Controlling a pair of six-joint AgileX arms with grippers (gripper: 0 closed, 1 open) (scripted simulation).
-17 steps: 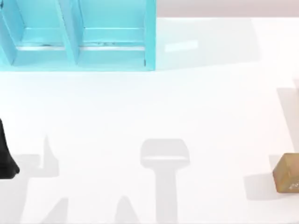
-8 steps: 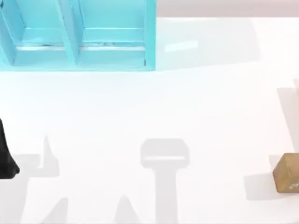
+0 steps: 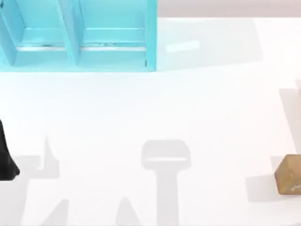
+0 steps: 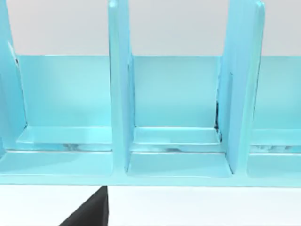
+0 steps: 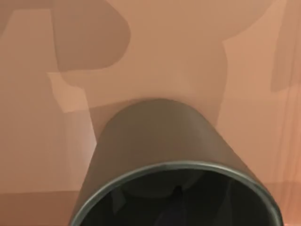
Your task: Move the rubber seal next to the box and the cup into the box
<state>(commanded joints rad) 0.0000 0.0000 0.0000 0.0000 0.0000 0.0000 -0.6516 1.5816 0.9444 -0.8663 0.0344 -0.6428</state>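
The box is a turquoise case with upright dividers at the table's back left. It also faces the left wrist view close up, where the box shows its open compartments. The rubber seal, a tan-brown block, lies at the table's right edge, far from the box. The cup, dark and round, sits very close in the right wrist view with its rim and hollow toward the camera and a tan-orange surface behind it. A black part of my left arm stands at the table's left edge. A black wedge sits below the box in the left wrist view.
The white table stretches between the box and the rubber seal. Grey arm shadows fall on its front half. A pale wall runs behind the box.
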